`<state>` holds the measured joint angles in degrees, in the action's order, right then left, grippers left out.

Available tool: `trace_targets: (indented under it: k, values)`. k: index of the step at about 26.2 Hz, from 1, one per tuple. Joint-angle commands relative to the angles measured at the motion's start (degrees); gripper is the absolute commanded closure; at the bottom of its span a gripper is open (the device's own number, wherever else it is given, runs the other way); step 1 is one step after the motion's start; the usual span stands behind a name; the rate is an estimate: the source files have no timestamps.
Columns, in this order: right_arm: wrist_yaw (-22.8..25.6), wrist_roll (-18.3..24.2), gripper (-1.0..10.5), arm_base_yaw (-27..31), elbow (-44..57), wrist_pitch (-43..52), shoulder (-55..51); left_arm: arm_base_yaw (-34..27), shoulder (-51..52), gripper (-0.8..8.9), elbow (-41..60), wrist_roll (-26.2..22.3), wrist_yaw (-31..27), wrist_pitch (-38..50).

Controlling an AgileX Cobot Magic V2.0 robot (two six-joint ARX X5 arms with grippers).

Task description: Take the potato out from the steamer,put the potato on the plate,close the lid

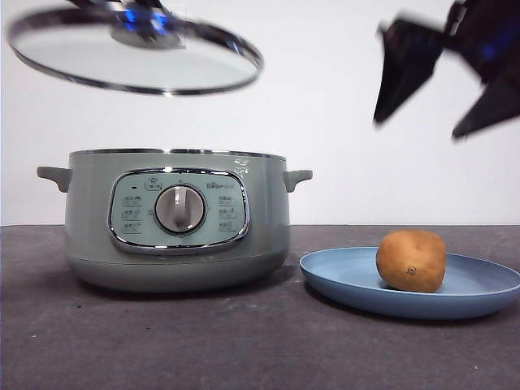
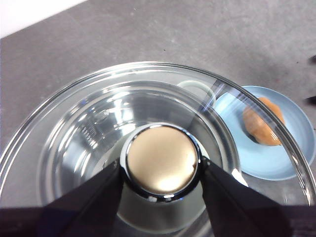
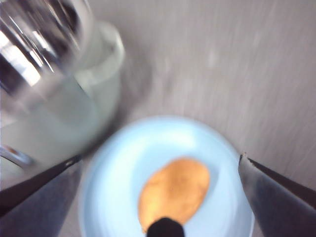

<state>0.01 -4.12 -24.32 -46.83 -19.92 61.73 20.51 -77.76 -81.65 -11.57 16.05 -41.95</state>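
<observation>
The potato (image 1: 411,260) already lies on the plate (image 1: 341,280), about in the plate's middle, and the plate stands on the table (image 1: 162,341) just beside the steamer (image 1: 177,219). So the step in hand, as I judge it, is to close the lid (image 1: 138,69).

The left gripper (image 2: 163,170) holds the lid in the air above the steamer. Its jaws are closed on the knob (image 2: 163,160) from both sides, and the lid hangs slightly tilted, with its rim higher on one side. The right gripper (image 1: 443,77) is high above the plate with its jaws wide apart and nothing between them; in its wrist view the potato is directly below it.

To do this step well, the lid should first come level, because a tilted rim can catch on one edge of the steamer and slide. Then it should be centered over the opening; the left wrist view shows the pot's inside through the glass, not yet exactly concentric with the lid. It should go down slowly and straight, and the jaws should let go only when the chrome rim sits all around on the steamer's edge.
</observation>
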Motion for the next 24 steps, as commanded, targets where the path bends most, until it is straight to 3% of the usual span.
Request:
trace_targets:
  k: [1, 10, 24]
  values:
    - [0.11, -0.96, 2.5, -0.02, -0.07, -0.85, -5.11, 0.48, -2.27, 8.22, -0.59, -0.94, 0.59, 3.85]
    - [0.31, -0.94, 2.5, -0.02, -5.38, -6.43, -18.71, 0.55, -11.89, 8.22, -0.59, -2.01, 0.48, 8.74]
    - [0.28, -0.94, 2.5, -0.07, -5.49, -8.87, -19.76, 0.52, -16.06, 8.22, -0.57, -1.99, 0.39, 7.91]
